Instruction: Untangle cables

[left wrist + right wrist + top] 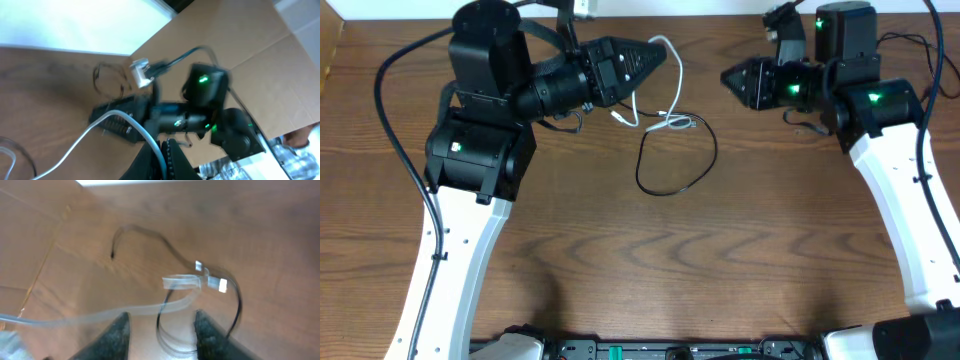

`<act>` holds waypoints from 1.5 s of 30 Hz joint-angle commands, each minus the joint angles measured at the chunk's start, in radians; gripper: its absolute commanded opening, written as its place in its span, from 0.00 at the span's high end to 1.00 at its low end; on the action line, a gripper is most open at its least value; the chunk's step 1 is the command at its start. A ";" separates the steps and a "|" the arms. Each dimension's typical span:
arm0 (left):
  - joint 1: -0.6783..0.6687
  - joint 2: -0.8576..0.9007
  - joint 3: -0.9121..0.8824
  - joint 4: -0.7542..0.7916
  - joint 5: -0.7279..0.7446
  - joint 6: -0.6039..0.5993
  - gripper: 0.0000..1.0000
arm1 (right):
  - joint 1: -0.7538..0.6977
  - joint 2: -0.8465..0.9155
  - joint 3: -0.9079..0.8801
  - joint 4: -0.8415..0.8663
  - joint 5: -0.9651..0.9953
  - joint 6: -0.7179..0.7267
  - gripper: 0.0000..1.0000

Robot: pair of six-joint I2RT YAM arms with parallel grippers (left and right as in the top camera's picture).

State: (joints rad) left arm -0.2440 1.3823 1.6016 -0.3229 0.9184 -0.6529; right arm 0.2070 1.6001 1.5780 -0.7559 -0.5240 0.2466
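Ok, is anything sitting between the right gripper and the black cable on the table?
Nothing visible. The open right gripper has only bare table between it and the black cable. The white cable, pinched in the left gripper, crosses the black loop's top.

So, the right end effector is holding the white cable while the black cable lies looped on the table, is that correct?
Not quite: the left end effector holds the white cable, as the overhead view shows; the black cable lies looped on the table.
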 commanded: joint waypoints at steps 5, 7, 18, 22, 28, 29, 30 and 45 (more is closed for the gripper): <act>0.004 -0.002 0.013 0.186 0.013 -0.137 0.93 | 0.033 0.088 -0.008 -0.013 -0.096 -0.126 0.45; 0.005 -0.002 0.013 0.251 0.013 -0.208 0.93 | 0.036 0.078 -0.007 0.014 -0.206 -0.285 0.43; 0.005 -0.002 0.013 0.460 -0.002 -0.469 0.93 | -0.015 0.042 -0.007 0.170 -0.613 -0.641 0.25; 0.005 -0.002 0.013 0.470 -0.034 -0.524 0.92 | 0.009 0.042 -0.007 0.246 -0.682 -0.663 0.26; 0.005 -0.002 0.013 0.471 -0.041 -0.561 0.92 | 0.026 0.042 -0.007 0.304 -0.799 -0.663 0.28; 0.005 -0.002 0.013 0.471 -0.044 -0.562 0.93 | 0.028 0.042 -0.007 0.305 -0.808 -0.664 0.28; 0.005 -0.002 0.013 0.472 -0.045 -0.562 0.92 | 0.030 0.042 -0.007 0.311 -0.822 -0.663 0.29; 0.005 -0.002 0.013 0.490 -0.074 -0.610 0.92 | 0.116 0.063 -0.008 0.318 -0.725 -0.596 0.71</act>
State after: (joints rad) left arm -0.2432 1.3838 1.6012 0.1505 0.8570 -1.2358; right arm 0.2913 1.6638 1.5639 -0.4484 -1.3087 -0.3950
